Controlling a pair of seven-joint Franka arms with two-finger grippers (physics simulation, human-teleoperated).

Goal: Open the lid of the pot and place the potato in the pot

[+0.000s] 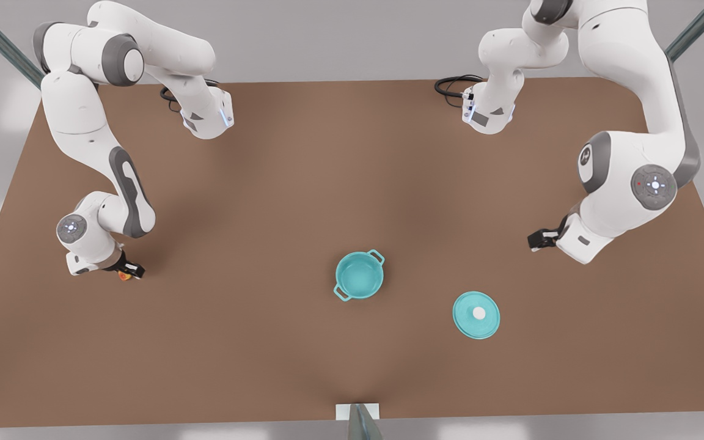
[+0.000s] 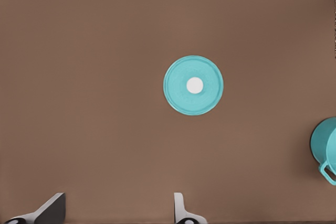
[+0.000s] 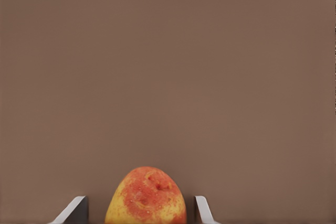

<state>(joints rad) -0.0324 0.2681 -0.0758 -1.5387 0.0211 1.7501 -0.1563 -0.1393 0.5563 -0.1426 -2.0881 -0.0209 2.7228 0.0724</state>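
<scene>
The teal pot (image 1: 359, 276) stands uncovered near the table's middle, and its rim (image 2: 324, 145) also shows in the left wrist view. The pot lid (image 1: 476, 315) (image 2: 193, 85) lies flat on the table to the front view's right of the pot, white knob up. My left gripper (image 1: 538, 239) (image 2: 118, 214) hovers open and empty on the front view's right, apart from the lid. The yellow-red potato (image 1: 124, 275) (image 3: 146, 196) sits at the front view's left. My right gripper (image 1: 130, 269) (image 3: 140, 212) is open, one finger on each side of the potato with small gaps.
Brown table (image 1: 278, 183) with open surface between potato and pot. Both arm bases stand at the far edge, with black cables (image 1: 453, 84) beside them. A small white bracket (image 1: 357, 412) sits at the near edge.
</scene>
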